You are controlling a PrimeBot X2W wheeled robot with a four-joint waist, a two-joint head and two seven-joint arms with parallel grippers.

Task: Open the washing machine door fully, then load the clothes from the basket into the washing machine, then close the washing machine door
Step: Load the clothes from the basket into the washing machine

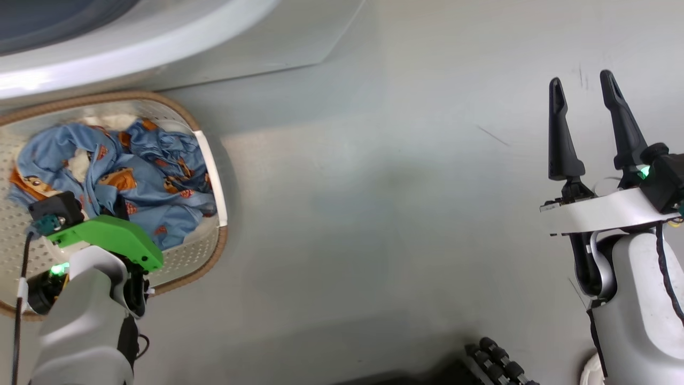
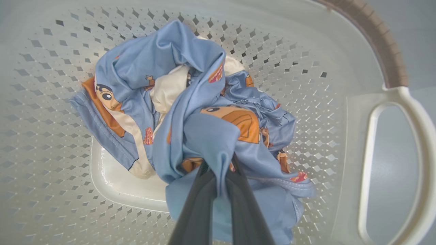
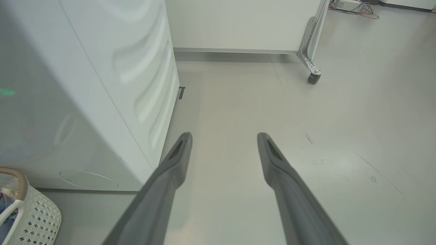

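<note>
Pale grey floor [image 1: 374,214] – the basket [image 2: 51,102] sits beside the washing machine [image 3: 102,85]; inside it the left gripper [image 2: 219,173] is pinched tight on the clothes [image 2: 204,136] – the right gripper [image 1: 581,80] hangs spread wide, empty

- Pale grey floor [image 3: 340,112] — smooth, faintly glossy, with a few dark scuff marks [image 3: 309,137].
- White panel [image 3: 238,23] standing on a metal bracket with a caster [image 3: 313,77].
- Tangled cables [image 3: 366,6] lying on the floor far behind it.
</note>
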